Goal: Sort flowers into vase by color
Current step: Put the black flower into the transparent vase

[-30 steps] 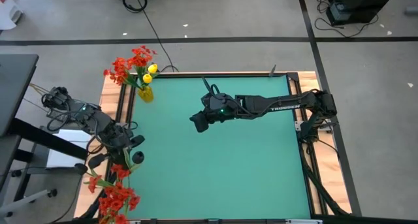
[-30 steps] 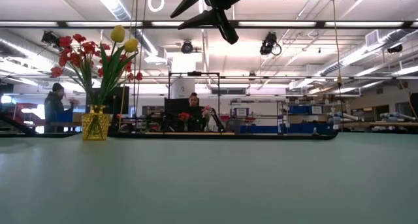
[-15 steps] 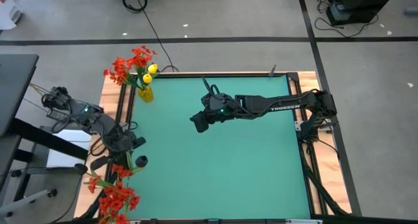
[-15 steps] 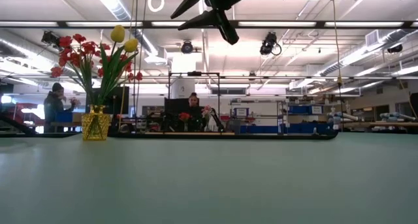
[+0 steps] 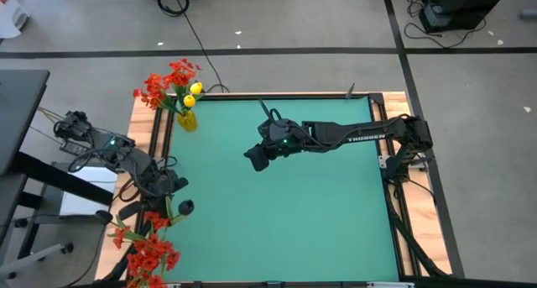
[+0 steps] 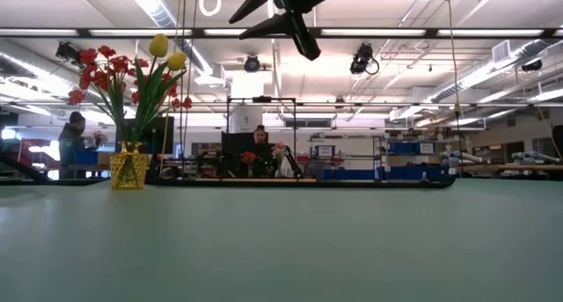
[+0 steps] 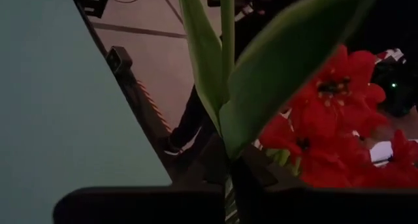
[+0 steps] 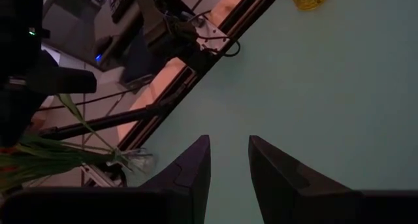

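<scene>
Change: the left gripper [image 5: 159, 206] has moved a little way along the table's left edge, closer to the red pile [image 5: 149, 256]. The right arm has not moved. The vase and its flowers look the same.
Left gripper: it sits at the left edge of the green table [image 5: 285, 204], just beside the pile of red flowers. Its fingers are nearly closed. In the left wrist view a green stem [image 7: 226, 67] with long leaves stands right at the gripper, with red blossoms [image 7: 333, 119] just behind it. I cannot tell if the fingers touch the stem.
Right gripper [image 5: 256, 157]: it hangs high over the middle of the table. Its two fingers [image 8: 192, 168] are a small gap apart and hold nothing.
Vase [image 5: 187, 119]: small and yellow, it stands at the far left corner of the table. It holds red flowers [image 5: 164, 82] and two yellow tulips [image 5: 194, 91].
Red pile: more red flowers lie at the near left corner, partly off the green top.
People: two show far off in the room in the low view.
</scene>
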### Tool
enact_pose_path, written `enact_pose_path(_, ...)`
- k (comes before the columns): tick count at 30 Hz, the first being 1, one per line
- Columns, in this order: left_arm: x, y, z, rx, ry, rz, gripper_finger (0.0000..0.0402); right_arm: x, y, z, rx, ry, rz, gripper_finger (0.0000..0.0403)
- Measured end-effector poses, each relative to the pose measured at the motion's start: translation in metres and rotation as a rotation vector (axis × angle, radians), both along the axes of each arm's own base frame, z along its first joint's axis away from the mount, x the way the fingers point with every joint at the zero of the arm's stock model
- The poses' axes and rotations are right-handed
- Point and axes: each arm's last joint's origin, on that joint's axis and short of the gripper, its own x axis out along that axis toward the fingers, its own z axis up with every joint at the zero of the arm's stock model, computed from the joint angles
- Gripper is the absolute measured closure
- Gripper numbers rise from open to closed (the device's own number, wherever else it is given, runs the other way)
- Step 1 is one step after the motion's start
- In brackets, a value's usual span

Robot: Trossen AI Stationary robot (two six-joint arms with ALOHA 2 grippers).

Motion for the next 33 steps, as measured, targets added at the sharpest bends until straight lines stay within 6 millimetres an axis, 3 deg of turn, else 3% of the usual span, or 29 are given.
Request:
enact_pose_path(12, 0.000, 0.000, 0.000, 0.008, -0.010, -0.004, 0.0344, 0.000, -0.007, 0.000, 0.020, 0.000, 0.033, 0.0290)
enact_pose_path(18, -0.002, -0.003, 0.000, 0.057, -0.093, -0.066, 0.0365, 0.000, -0.013, 0.001, 0.038, -0.008, 0.060, 0.0290)
enact_pose_path(21, -0.003, -0.005, 0.000, 0.065, -0.108, -0.083, 0.0386, 0.003, -0.013, 0.008, -0.005, -0.094, 0.123, 0.0290)
enact_pose_path(26, -0.003, -0.005, 0.003, 0.052, -0.136, -0.084, 0.0394, 0.010, 0.004, 0.025, -0.073, -0.289, 0.227, 0.0290)
enact_pose_path(33, -0.002, -0.006, 0.007, 0.029, -0.177, -0.081, 0.0395, 0.009, 0.025, 0.019, -0.136, -0.237, 0.242, 0.0290)
